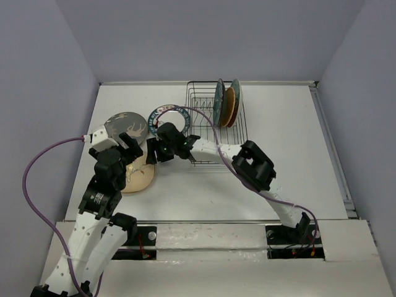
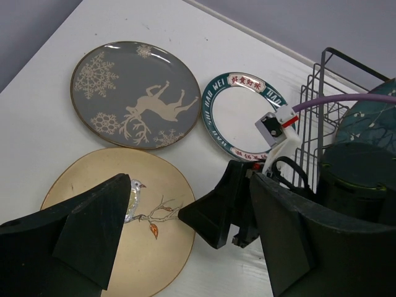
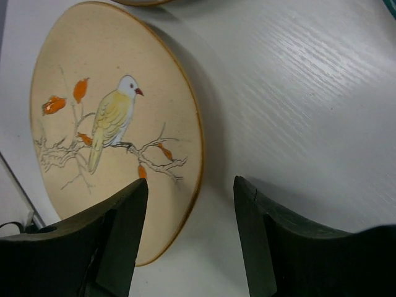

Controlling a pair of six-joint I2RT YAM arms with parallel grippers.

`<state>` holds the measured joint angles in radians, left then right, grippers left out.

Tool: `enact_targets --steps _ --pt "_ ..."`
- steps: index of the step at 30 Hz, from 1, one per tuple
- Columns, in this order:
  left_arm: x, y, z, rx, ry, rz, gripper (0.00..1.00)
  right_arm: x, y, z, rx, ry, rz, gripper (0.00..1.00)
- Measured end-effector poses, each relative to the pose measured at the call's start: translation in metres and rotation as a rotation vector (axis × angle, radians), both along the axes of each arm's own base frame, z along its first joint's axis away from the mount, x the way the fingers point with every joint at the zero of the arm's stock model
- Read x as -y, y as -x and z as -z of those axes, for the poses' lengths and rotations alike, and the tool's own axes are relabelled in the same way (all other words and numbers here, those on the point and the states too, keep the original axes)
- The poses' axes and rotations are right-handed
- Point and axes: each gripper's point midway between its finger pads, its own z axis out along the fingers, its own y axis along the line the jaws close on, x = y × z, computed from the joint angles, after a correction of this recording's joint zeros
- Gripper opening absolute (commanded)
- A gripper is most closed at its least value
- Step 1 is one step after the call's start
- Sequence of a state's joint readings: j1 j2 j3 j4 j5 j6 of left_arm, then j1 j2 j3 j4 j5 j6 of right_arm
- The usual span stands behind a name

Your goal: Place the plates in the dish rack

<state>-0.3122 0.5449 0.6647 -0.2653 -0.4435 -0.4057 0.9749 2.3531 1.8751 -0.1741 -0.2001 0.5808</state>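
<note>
The pale tan plate (image 1: 139,178) with a bird painted on it lies flat on the table; it also shows in the left wrist view (image 2: 117,223) and the right wrist view (image 3: 111,124). My right gripper (image 1: 154,153) (image 3: 190,213) is open, with its jaws astride the plate's right edge just above the table. My left gripper (image 1: 132,154) (image 2: 185,247) is open and empty above the same plate. The grey patterned plate (image 1: 125,127) (image 2: 133,93) and the white plate with a teal rim (image 1: 171,117) (image 2: 241,114) lie flat behind it. The black wire dish rack (image 1: 201,108) (image 2: 315,99) holds three upright plates: teal (image 1: 218,102), orange-brown (image 1: 228,106) and teal (image 1: 236,91).
The right arm (image 1: 250,164) stretches across the table in front of the rack, its purple cable (image 1: 204,117) looping over the rack's left part. In the left wrist view the right gripper's fingers (image 2: 216,210) sit between my left fingers. Walls close in the table on three sides.
</note>
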Motion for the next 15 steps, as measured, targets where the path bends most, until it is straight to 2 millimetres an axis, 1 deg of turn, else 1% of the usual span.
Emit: enact_targets --steps 3,4,7,8,10,11,13,14,15 --pt "0.002 -0.001 0.000 -0.001 0.002 0.012 0.88 -0.001 -0.001 0.021 -0.023 0.023 0.027 0.60" --pt "0.003 -0.001 0.000 0.001 0.004 0.017 0.88 -0.004 -0.003 0.020 -0.021 0.015 0.029 0.57" --pt "0.006 -0.002 -0.001 0.006 0.007 0.030 0.88 -0.010 0.001 0.021 -0.045 -0.002 0.033 0.50" --pt "0.007 -0.002 -0.002 0.009 0.009 0.036 0.88 -0.011 0.002 0.022 -0.055 -0.010 0.034 0.44" --pt "0.009 -0.001 -0.004 0.016 0.014 0.047 0.88 -0.016 0.003 0.024 -0.074 -0.033 0.041 0.37" --pt "0.009 -0.001 -0.005 0.023 0.017 0.052 0.88 -0.017 0.004 0.024 -0.086 -0.045 0.047 0.32" --pt "0.011 0.000 -0.009 0.037 0.023 0.063 0.89 -0.018 0.004 0.027 -0.100 -0.058 0.060 0.26" --pt "0.012 0.000 -0.011 0.045 0.026 0.068 0.88 -0.017 0.004 0.029 -0.111 -0.065 0.070 0.19" --pt "0.013 0.000 -0.012 0.052 0.029 0.075 0.88 -0.018 0.004 0.030 -0.118 -0.072 0.077 0.15"
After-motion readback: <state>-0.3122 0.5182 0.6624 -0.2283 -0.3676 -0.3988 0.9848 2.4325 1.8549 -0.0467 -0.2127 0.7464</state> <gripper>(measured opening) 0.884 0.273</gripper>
